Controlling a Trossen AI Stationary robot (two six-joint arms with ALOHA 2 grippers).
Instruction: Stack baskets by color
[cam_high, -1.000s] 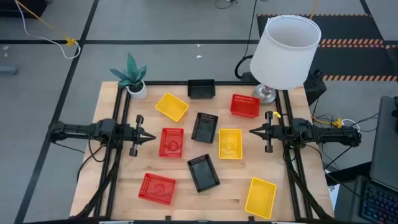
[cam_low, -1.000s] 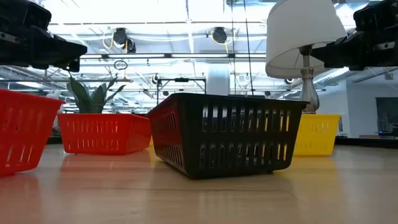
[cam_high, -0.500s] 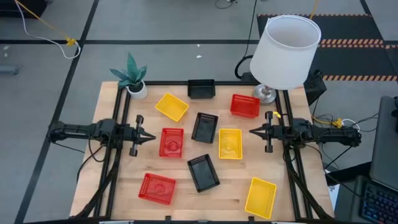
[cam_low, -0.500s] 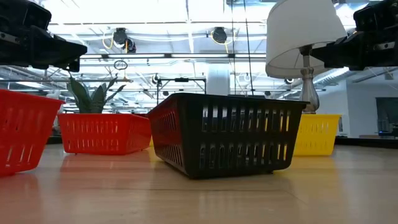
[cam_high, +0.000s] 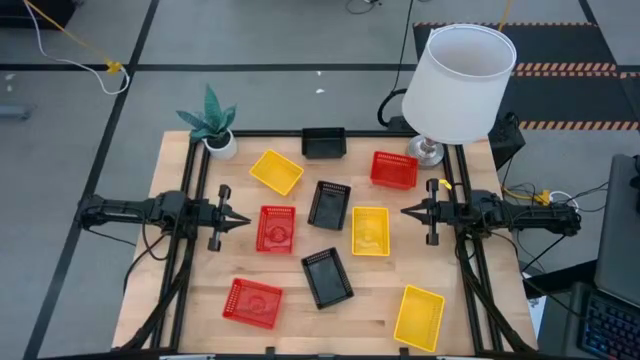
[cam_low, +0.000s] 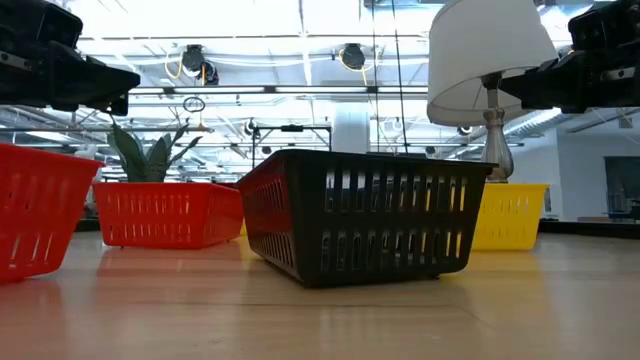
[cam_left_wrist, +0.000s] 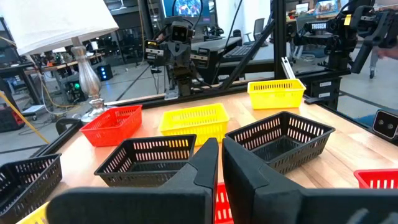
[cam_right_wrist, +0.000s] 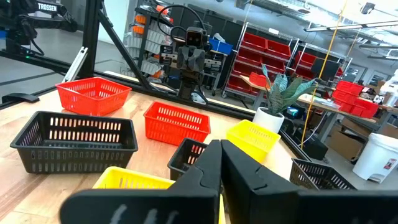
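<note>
Several baskets stand singly, bottoms on the wooden table (cam_high: 190, 300). Three are red: (cam_high: 276, 229), (cam_high: 252, 302), (cam_high: 394, 169). Three are yellow: (cam_high: 276, 171), (cam_high: 370, 231), (cam_high: 419, 318). Three are black: (cam_high: 329, 204), (cam_high: 327, 277), (cam_high: 324, 143). My left gripper (cam_high: 243, 219) hovers shut at the table's left side, pointing level toward the middle red basket. My right gripper (cam_high: 406, 211) hovers shut at the right side, pointing level toward the middle yellow basket. Both are empty. The wrist views show the left fingers (cam_left_wrist: 205, 163) and right fingers (cam_right_wrist: 208, 163) close together above the baskets.
A lamp with a big white shade (cam_high: 458, 82) stands at the far right corner on its metal foot (cam_high: 426, 150). A small potted plant (cam_high: 218, 140) stands at the far left corner. Black frame rails (cam_high: 180, 270) run along both sides of the table.
</note>
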